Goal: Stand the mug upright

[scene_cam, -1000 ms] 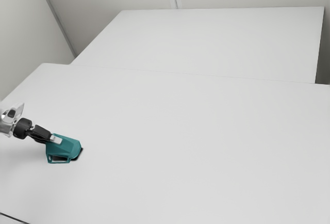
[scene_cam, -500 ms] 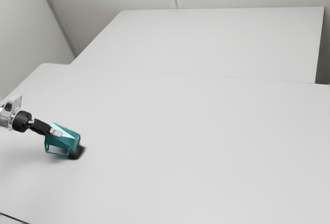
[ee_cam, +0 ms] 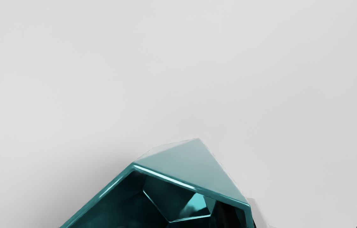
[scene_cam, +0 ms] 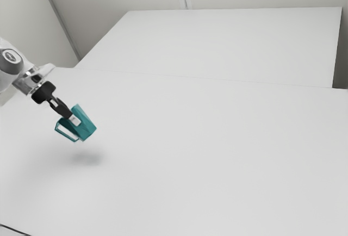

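Note:
In the exterior view my gripper (scene_cam: 74, 119) is at the left, above the table, shut on the teal faceted mug (scene_cam: 86, 129). The mug hangs tilted in the air, its handle loop toward the exterior view's lower left, with a soft shadow on the table below it. The wrist view gives a look into the open mouth of the mug (ee_cam: 191, 171), with its dark inner facets. Beside the mug's rim there, a pale fingertip (ee_cam: 258, 212) shows partly; the other finger is hidden.
The white table (scene_cam: 206, 154) spreads out under and around the mug. A second white surface (scene_cam: 228, 45) adjoins its far edge, with pale walls behind. A dark line crosses the exterior view's lower left corner.
The mug has risen off the table in my gripper, moving up and slightly to the exterior view's right. It has turned from lying on the table to hanging tilted, and the arm has risen too.

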